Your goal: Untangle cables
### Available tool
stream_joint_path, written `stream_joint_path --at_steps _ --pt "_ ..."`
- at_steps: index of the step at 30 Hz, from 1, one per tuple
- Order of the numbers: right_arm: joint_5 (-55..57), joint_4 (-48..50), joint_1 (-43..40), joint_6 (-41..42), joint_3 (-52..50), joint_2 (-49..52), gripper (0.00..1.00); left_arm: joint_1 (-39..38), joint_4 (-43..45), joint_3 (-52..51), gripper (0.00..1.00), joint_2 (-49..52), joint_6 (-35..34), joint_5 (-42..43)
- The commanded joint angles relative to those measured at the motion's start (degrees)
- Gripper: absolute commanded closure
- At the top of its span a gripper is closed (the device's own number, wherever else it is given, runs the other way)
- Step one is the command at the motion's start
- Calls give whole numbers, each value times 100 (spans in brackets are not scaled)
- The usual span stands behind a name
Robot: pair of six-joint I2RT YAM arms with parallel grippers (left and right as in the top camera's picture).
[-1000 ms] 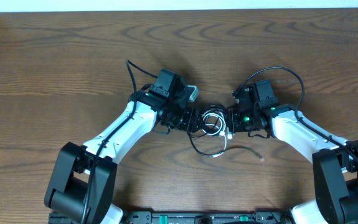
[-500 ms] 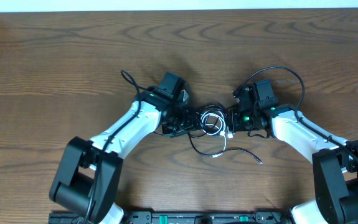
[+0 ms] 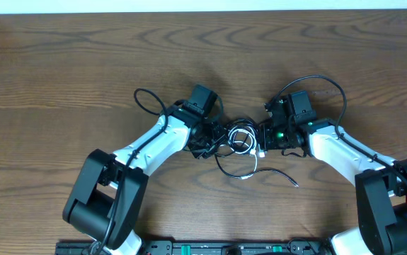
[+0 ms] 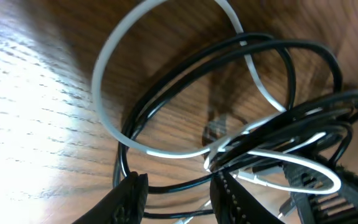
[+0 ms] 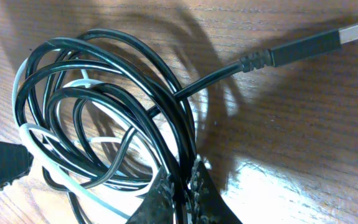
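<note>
At frame centre, my right claw [image 5: 180,185] pinches the thin black cord [image 5: 180,124]; my left claw [image 4: 179,190] gapes. Light, floppy: I'd grab a loop of the thin white cord [image 4: 98,87].

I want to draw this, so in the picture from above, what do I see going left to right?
Left arm → left gripper → tangled black and white cables → right gripper → right arm.

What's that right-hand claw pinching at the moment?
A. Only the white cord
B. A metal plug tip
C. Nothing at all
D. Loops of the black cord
D: in the right wrist view, the right gripper is closed on loops of the black cord, while the white cord runs off to the side, clear of the fingertips.
</note>
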Motion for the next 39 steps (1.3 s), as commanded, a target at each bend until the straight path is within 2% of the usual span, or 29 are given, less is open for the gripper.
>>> stream_joint_path --at_steps 1,8,17,26,32,39 --pt "-17 -13 -20 39 17 -28 99 -195 -48 -35 61 96 -402 -378" --pt "-17 -46 -20 39 17 -28 99 -387 -103 -35 62 103 -573 -868" --pt "-20 -63 -20 39 17 -28 99 -466 -81 -111 62 116 -800 -964" --pt "-68 -68 -20 39 17 -28 99 -754 -101 -116 62 160 -800 -1357" --pt "-127 -72 -20 37 17 -28 99 -835 -98 -116 62 422 -800 -1300" --pt "-127 -70 -20 37 17 -28 99 -713 -57 -109 72 433 -710 -1244"
